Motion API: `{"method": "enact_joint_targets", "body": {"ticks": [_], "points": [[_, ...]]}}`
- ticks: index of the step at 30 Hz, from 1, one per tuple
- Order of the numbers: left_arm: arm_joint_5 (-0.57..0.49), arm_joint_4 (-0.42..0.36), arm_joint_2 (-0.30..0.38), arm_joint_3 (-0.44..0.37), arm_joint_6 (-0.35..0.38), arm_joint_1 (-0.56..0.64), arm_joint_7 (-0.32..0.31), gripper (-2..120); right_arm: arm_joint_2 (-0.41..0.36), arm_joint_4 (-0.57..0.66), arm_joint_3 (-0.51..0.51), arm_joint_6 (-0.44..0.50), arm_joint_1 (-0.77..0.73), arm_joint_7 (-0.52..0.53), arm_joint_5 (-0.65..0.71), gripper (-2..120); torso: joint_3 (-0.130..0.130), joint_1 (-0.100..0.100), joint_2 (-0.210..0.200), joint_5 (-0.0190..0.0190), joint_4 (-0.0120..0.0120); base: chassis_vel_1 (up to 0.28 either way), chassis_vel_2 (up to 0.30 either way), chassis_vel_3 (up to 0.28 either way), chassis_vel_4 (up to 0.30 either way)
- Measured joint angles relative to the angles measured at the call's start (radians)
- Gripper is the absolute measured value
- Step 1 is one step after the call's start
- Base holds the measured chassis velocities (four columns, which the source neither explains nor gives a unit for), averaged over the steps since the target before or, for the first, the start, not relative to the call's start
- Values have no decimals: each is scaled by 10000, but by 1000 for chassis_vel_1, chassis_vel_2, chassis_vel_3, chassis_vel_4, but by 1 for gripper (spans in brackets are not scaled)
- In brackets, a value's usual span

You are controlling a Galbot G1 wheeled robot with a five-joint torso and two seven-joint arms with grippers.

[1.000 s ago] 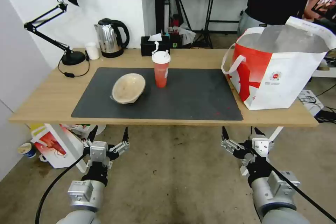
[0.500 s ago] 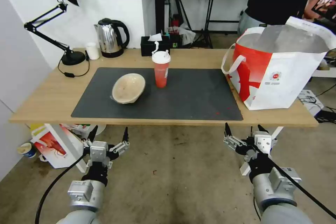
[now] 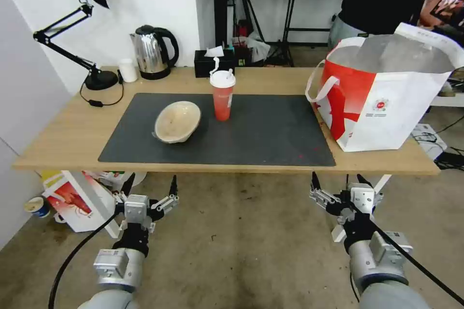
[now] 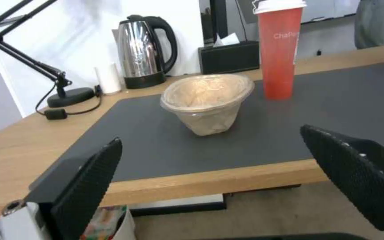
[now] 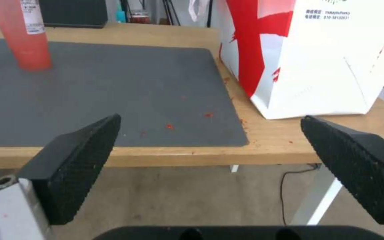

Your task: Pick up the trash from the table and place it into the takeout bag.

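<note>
Beige bowl [image 3: 177,121] beyond left end effector [image 3: 150,185]

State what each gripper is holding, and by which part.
Nothing is held. The left gripper and right gripper both hang open below the long light-wood table's near edge, apart from the shallow beige bowl and tall red lidded cup.

A black swing-arm lamp [image 3: 87,19] stands at the far left corner, its cord and inline switch [image 3: 95,103] trailing across the wood. Just beside its base sits a small white cup [image 3: 128,70], and next to that a steel kettle [image 3: 153,52] with a black handle. A black tissue box [image 3: 214,62] stands farther along the back edge, a white tissue poking out. On the concrete floor [image 3: 241,241] lies a white-and-red box [image 3: 77,200], with a small blue-banded cup [image 3: 36,206] near it. Red specks [image 5: 170,126] dot the grey mat.
</note>
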Motion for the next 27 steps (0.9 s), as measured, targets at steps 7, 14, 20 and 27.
{"method": "enact_joint_targets", "body": {"ticks": [7, 14, 20, 27], "points": [[0, 0, 0, 0, 0, 0, 0, 100, -10, -49, 10, -24, -34, -10, -171, 100, 0, 0, 0, 0, 0, 0, 0, 0, 0], [0, 0, 0, 0, 0, 0, 0, 100, 14, -66, -12, -24, -77, -21, -240, 100, 0, 0, 0, 1, 0, 0, 0, 0, 0], [0, 0, 0, 0, 0, 0, 0, 100, 2, -54, -6, -25, -85, -23, -260, 100, 0, 0, 1, 0, 0, 0, 0, 0, 0], [0, 0, 0, 0, 0, 0, 0, 100, 19, 29, -1, -14, -170, -51, -276, 100, 0, 0, 0, 1, 0, 0, 0, 0, 0]]}}
